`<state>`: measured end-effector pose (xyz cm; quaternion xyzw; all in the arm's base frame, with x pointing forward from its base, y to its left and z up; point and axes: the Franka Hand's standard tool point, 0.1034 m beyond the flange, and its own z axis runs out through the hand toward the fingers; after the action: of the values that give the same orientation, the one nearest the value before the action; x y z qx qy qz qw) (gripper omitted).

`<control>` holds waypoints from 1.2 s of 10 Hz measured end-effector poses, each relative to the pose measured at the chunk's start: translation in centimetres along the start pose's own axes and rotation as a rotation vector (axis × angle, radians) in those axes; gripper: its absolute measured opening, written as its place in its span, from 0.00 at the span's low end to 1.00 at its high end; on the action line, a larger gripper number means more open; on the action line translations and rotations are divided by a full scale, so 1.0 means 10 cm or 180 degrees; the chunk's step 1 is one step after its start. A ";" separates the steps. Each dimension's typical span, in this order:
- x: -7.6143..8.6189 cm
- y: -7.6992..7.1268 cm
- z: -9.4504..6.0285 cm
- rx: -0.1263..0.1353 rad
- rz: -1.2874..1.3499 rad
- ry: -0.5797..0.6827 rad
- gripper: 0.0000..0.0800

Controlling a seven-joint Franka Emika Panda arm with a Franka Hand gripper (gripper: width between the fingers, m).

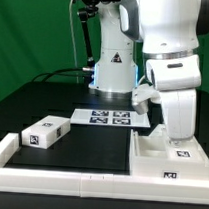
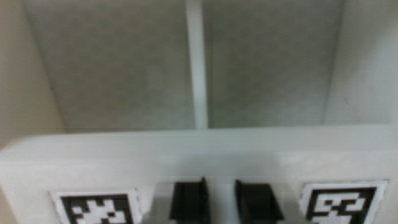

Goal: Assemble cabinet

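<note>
The cabinet (image 1: 161,159) is a large white box shell with tags, standing at the exterior view's right. My gripper (image 1: 175,135) is lowered onto its top, and the hand hides the fingertips there. In the wrist view the gripper (image 2: 221,203) has its two dark fingers (image 2: 185,203) close together with a thin white part of the cabinet between them. Tags sit on either side of the fingers. Beyond the wall I see open compartments split by a divider (image 2: 196,70). A small white tagged drawer block (image 1: 46,132) lies at the exterior view's left, far from the gripper.
The marker board (image 1: 110,117) lies flat in front of the robot base (image 1: 113,71). A long low white border rail (image 1: 68,176) runs along the near edge and up the left side. A green curtain stands behind.
</note>
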<state>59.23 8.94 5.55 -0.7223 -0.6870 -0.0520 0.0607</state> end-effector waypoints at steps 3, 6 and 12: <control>0.00 0.01 0.00 0.0062 -0.0030 -0.0010 0.09; 0.00 0.01 0.00 0.0054 -0.0030 -0.0009 0.39; -0.07 -0.15 -0.20 -0.0057 0.0051 -0.0083 0.99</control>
<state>57.75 8.05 7.42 -0.7290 -0.6813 -0.0482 0.0456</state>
